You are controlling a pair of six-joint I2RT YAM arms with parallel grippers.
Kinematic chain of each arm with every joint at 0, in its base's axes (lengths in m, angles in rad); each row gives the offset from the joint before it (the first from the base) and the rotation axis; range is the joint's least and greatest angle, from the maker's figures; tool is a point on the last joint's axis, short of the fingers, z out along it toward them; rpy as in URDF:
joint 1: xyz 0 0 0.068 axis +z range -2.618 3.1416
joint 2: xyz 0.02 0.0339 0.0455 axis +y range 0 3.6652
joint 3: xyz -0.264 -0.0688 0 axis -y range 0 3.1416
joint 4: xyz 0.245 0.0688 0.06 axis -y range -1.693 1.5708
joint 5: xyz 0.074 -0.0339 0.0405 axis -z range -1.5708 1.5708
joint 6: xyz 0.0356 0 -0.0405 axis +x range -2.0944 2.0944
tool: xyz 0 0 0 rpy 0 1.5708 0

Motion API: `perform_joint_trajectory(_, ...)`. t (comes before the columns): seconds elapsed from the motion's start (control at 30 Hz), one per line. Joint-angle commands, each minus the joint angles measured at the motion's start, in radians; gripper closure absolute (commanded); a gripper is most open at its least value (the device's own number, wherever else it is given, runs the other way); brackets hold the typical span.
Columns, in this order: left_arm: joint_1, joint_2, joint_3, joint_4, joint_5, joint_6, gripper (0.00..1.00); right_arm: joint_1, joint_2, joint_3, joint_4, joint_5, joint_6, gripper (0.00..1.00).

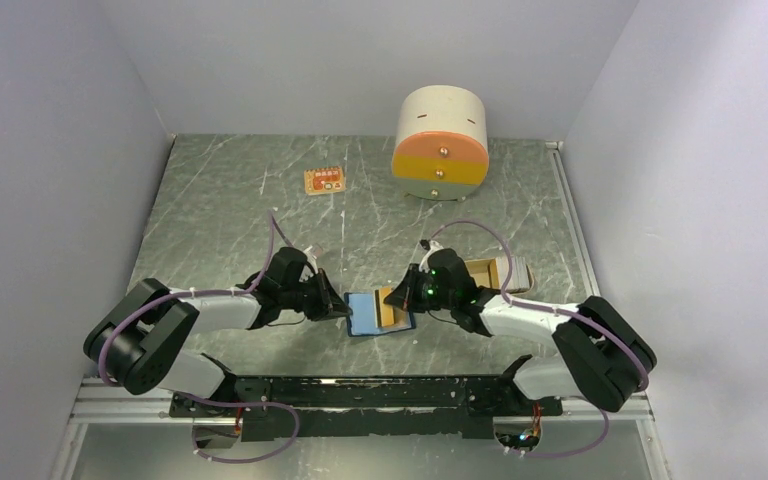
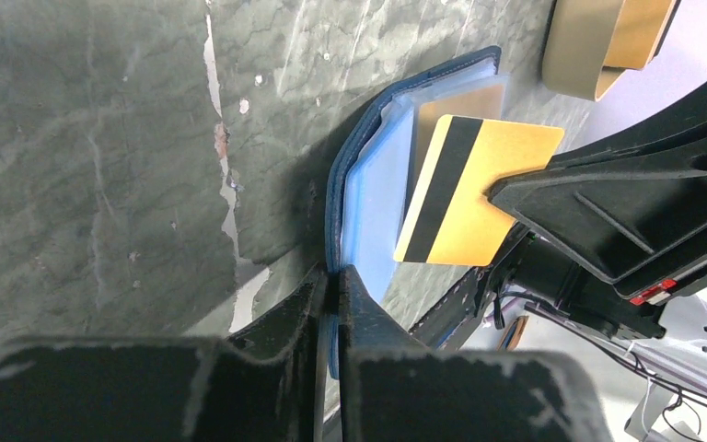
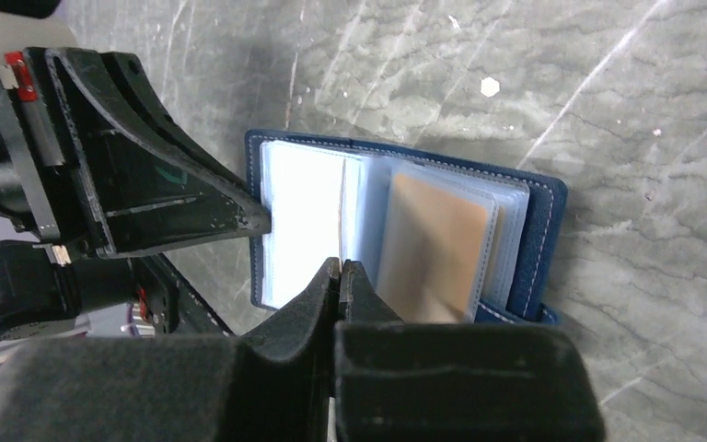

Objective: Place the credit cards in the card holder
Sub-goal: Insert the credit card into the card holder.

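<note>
Holder [image 1: 365, 316] lies open on the table [image 1: 260, 200], left gripper [image 2: 331, 278] clamped on its left edge, right gripper [image 3: 341, 270] pinching a card [image 2: 483, 193] over its sleeves, a second card [image 3: 433, 244] sitting in one sleeve.

Card holder [image 3: 538, 198] — navy outside, pale blue clear sleeves inside — lies open and flat, its near edge pinched in my left gripper [image 2: 331, 276]. One tan card [image 3: 433, 249] sits in a sleeve just beyond my right gripper [image 3: 341, 269]. Gold card [image 2: 488, 184], black stripe, is clamped in my right jaws over the open sleeves. An open tan box of cards [image 2: 598, 46] lies apart, past my right gripper.
</note>
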Motion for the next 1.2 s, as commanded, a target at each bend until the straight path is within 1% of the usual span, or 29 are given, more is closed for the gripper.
perform_joint_trajectory(0.0, 0.004, 0.009, -0.013, 0.024, -0.005, 0.017, 0.89, 0.004, 0.025, -0.009, 0.130, -0.007, 0.011, 1.00)
perform_joint_trajectory(0.2, 0.004, 0.035, -0.019, 0.036, -0.006, 0.020, 0.90, 0.001, 0.072, -0.024, 0.166, -0.011, 0.014, 1.00)
perform_joint_trajectory(0.4, 0.005, 0.028, -0.017, 0.008, -0.030, 0.035, 0.90, -0.037, 0.050, -0.052, 0.165, -0.007, 0.009, 0.99)
perform_joint_trajectory(0.5, 0.005, 0.035, -0.019, 0.009, -0.030, 0.039, 0.90, -0.064, 0.049, -0.074, 0.177, -0.028, 0.011, 0.97)
perform_joint_trajectory(0.77, 0.005, 0.054, -0.022, 0.033, -0.015, 0.036, 0.89, -0.072, 0.075, -0.095, 0.220, -0.056, 0.009, 0.97)
perform_joint_trajectory(0.9, 0.003, 0.053, -0.020, 0.030, -0.017, 0.036, 0.89, -0.072, 0.110, -0.112, 0.289, -0.098, 0.011, 0.97)
perform_joint_trajectory(1.0, 0.004, 0.051, -0.020, 0.033, -0.019, 0.032, 0.89, -0.072, 0.128, -0.136, 0.358, -0.124, 0.048, 0.97)
perform_joint_trajectory(1.17, 0.004, 0.058, -0.020, 0.040, -0.017, 0.030, 0.89, -0.071, 0.133, -0.149, 0.370, -0.118, 0.079, 0.96)
